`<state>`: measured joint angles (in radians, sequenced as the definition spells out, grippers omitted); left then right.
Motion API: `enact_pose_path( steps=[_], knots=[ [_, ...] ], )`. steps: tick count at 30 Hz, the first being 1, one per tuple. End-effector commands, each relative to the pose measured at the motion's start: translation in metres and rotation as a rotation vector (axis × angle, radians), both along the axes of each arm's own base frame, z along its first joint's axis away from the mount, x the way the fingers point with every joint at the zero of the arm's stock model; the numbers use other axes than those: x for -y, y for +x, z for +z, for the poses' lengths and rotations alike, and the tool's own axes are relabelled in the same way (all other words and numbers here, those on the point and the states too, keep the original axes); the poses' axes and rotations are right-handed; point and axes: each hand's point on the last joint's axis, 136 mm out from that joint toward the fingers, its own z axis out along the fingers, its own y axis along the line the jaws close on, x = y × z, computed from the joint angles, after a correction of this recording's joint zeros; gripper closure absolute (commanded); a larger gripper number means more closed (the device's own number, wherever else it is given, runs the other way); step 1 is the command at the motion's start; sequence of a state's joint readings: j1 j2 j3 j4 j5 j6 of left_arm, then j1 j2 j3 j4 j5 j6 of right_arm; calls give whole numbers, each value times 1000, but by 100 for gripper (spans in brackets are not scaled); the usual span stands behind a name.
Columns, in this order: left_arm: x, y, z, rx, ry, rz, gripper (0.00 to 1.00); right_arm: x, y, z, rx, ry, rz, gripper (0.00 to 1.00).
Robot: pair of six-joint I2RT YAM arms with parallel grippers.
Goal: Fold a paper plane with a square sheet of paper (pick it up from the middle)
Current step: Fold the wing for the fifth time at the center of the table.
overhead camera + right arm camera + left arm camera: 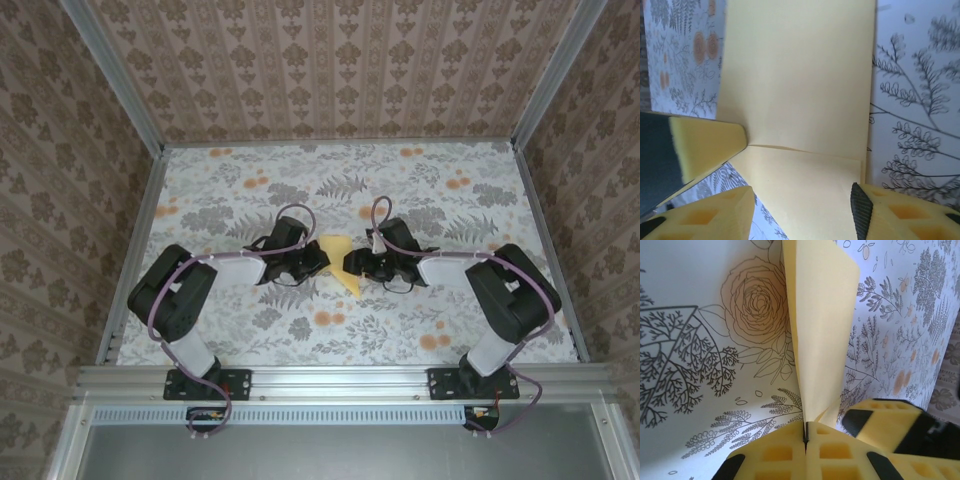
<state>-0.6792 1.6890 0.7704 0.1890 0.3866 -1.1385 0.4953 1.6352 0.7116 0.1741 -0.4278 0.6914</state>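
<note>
item: pale yellow paper (820, 340), folded, mid worktop (470, 310), off every edge. my left gripper (806, 432) pinched tight on it; my right gripper (802, 195) jaws apart, paper between.

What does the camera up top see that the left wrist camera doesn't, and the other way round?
Top view: the two black robot arms, the right gripper and the brown patterned walls. Left wrist view: close up, the left gripper pinched shut on the edge of the pale yellow sheet of paper, beside a big drawn rose. Both: that paper, the left gripper and the flowery table.
</note>
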Motion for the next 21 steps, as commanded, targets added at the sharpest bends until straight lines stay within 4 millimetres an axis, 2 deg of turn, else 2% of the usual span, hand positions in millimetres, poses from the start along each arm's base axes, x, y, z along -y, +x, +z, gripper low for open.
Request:
enact_pose_path(
  steps=[1,7,8,9,13,17,21],
  knots=[
    [3,0,6,16,0,18,96,14,7,17,191,-139,62,41],
    [6,-3,9,14,15,17,96,22,-1,40,447,-344,92,38],
    [6,-3,10,14,17,19,96,23,-5,36,465,-379,105,38],
    [6,-2,10,15,17,21,96,23,-7,44,503,-378,108,38],
    [6,-4,11,9,20,16,96,22,-16,33,526,-422,162,36],
    [7,-3,12,6,17,16,96,4,-30,15,615,-487,309,36],
    [8,-3,16,5,8,13,96,-15,-36,7,687,-571,406,36]
  ],
)
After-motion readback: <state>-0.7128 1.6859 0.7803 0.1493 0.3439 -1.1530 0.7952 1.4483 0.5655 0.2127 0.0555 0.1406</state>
